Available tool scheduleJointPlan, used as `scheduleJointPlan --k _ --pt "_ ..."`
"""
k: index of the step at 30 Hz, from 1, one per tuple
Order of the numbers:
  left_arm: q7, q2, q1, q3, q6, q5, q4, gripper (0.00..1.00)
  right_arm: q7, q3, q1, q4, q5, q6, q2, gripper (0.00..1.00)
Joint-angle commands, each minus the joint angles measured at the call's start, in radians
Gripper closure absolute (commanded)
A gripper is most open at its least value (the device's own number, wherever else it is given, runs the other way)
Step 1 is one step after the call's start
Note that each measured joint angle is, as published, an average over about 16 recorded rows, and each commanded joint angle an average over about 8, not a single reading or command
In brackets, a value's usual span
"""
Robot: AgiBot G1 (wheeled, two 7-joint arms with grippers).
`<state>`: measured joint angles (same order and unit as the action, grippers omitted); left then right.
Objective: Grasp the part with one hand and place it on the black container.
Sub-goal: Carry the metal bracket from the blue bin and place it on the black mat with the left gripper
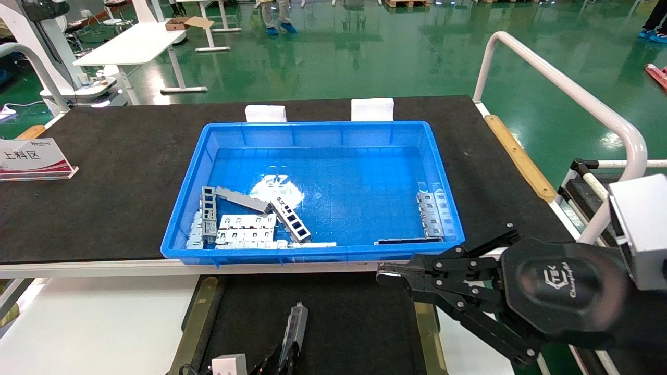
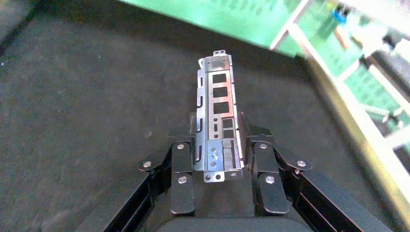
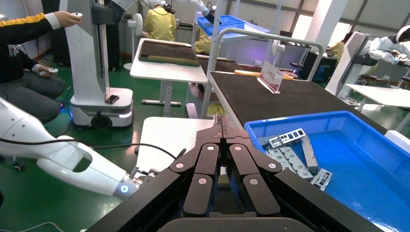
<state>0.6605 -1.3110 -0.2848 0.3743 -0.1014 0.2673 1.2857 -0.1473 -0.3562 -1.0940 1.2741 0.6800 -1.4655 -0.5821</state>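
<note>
My left gripper [image 2: 218, 128] is shut on the part [image 2: 216, 111], a narrow silver channel with rectangular cut-outs, its fingers [image 2: 251, 140] pressed on both long sides. It holds the part over the black container [image 2: 96, 96]. In the head view the part [image 1: 296, 324] sticks forward from the bottom edge over the black container [image 1: 354, 323], between its brass strips. I cannot tell whether the part touches the panel. My right gripper [image 1: 388, 276] is shut and empty, just right of the container near the bin's front right corner; it also shows in the right wrist view [image 3: 221, 126].
The blue bin [image 1: 312, 127] stands on the black tabletop beyond the container, with several metal parts [image 1: 245, 219] at its front left and more [image 1: 430, 211] at its right wall. A sign [image 1: 31, 156] stands far left. A white rail [image 1: 573, 94] runs along the right.
</note>
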Motion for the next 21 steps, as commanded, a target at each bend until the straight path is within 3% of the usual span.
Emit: scheduleJointPlan --k 1,21 --pt "0.025 -0.048 0.002 -0.050 -0.007 0.013 -0.014 1.00 0.000 0.000 0.000 0.000 0.000 0.000 0.000 1.00" --pt "0.036 -0.053 -0.238 0.150 -0.142 -0.206 -0.381 1.00 0.000 0.000 0.000 0.000 0.000 0.000 0.000 1.00"
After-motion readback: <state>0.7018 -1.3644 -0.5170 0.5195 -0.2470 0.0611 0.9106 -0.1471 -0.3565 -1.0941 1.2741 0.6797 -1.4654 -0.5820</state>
